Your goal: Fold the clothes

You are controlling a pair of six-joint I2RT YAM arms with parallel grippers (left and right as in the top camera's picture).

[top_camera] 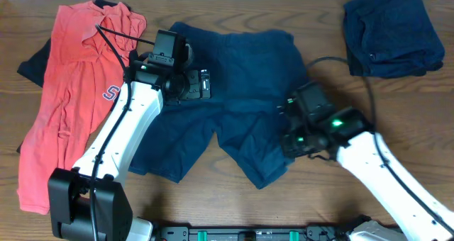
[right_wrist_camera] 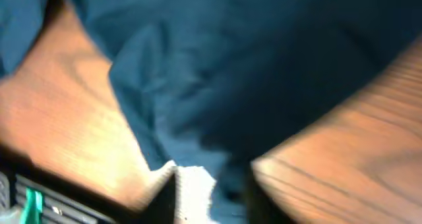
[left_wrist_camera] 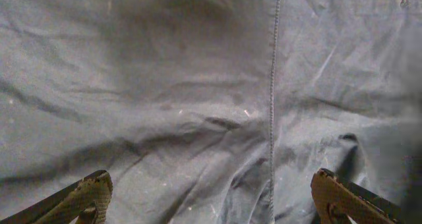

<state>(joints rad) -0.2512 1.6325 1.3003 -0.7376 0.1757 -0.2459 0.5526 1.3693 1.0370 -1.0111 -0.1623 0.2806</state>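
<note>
Navy shorts (top_camera: 241, 64) lie spread flat on the middle of the wooden table (top_camera: 397, 106). My left gripper (top_camera: 206, 85) hovers low over their upper left part. In the left wrist view its jaws (left_wrist_camera: 211, 197) are wide open over the cloth (left_wrist_camera: 198, 85), beside a stitched seam. My right gripper (top_camera: 289, 138) is at the outer edge of the right leg. In the blurred right wrist view its fingers (right_wrist_camera: 221, 194) are partly open above the shorts (right_wrist_camera: 217, 72), with the table (right_wrist_camera: 66, 118) on both sides.
A red shirt (top_camera: 71, 92) lies lengthwise at the left, over a black garment (top_camera: 32, 64). A folded navy garment (top_camera: 390, 32) sits at the back right corner. A black rail with green clips (top_camera: 241, 234) runs along the front edge.
</note>
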